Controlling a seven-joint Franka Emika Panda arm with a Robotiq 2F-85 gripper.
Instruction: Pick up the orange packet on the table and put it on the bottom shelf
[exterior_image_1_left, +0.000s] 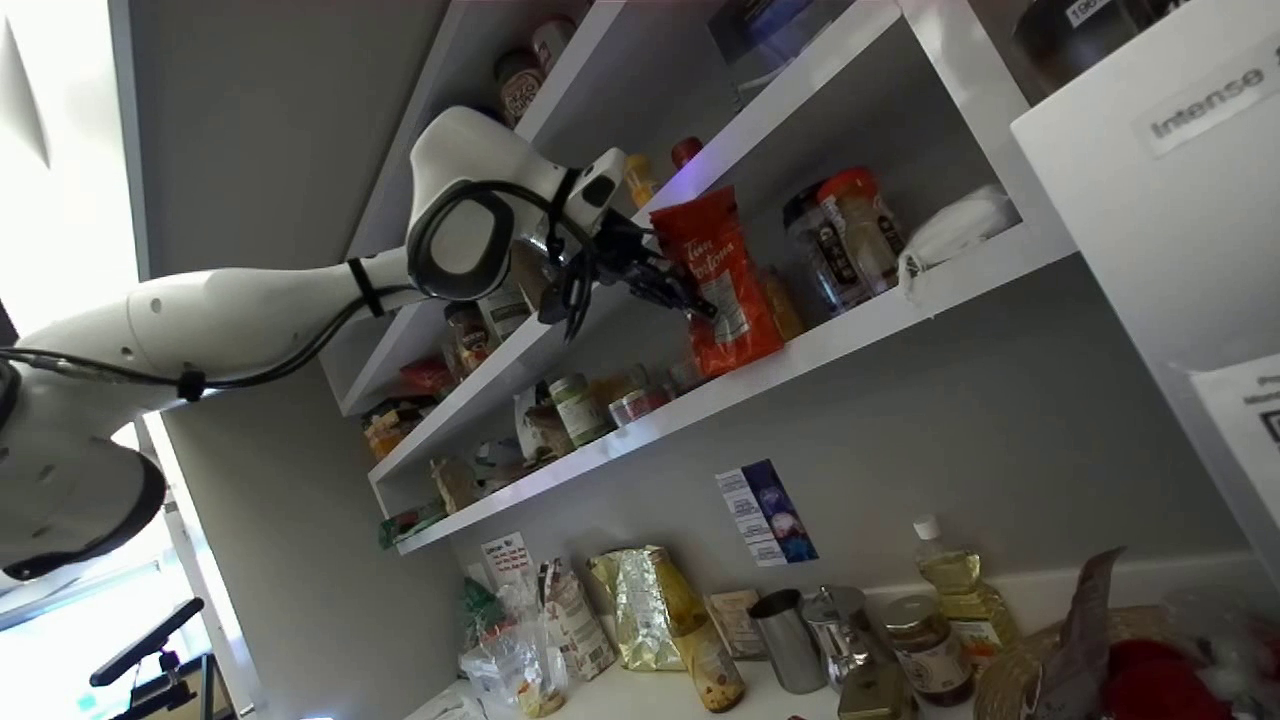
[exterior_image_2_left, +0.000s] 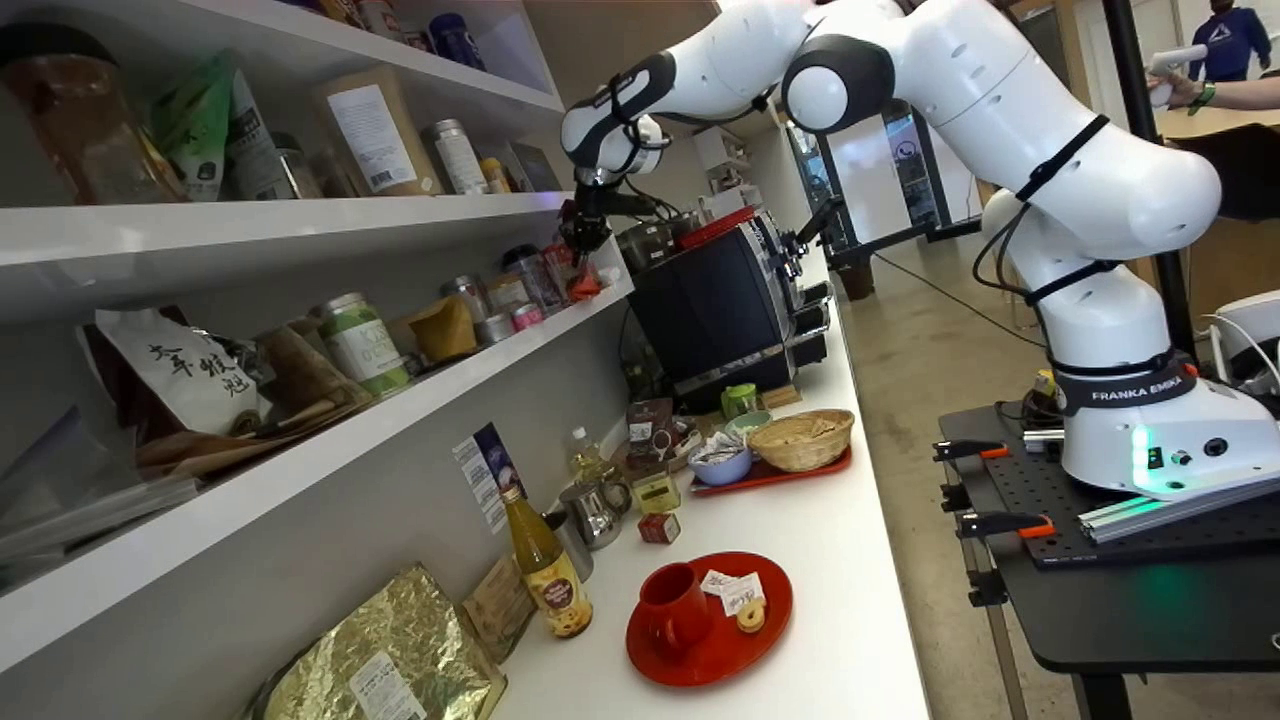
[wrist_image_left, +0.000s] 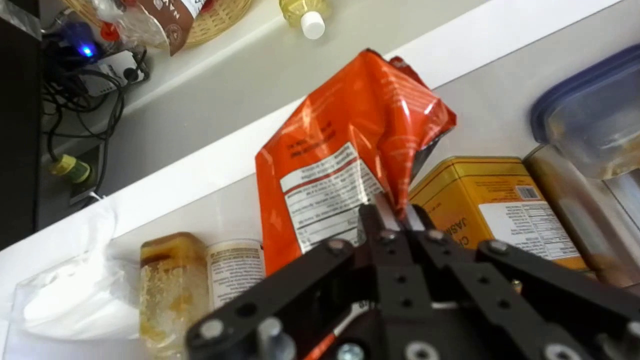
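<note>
The orange packet stands upright, slightly tilted, at the front edge of the bottom shelf; its lower end appears to touch the board. My gripper is shut on the packet's side. In the wrist view, the fingertips pinch a fold of the packet, with its pale label facing the camera and the shelf's white edge behind it. In an exterior view, the gripper partly hides the packet at the shelf's far end. The table lies below.
Jars and a white bag stand on the same shelf beside the packet. A yellow tin is close beside the fingers. Another shelf board runs just above. A black machine stands beyond the shelf end.
</note>
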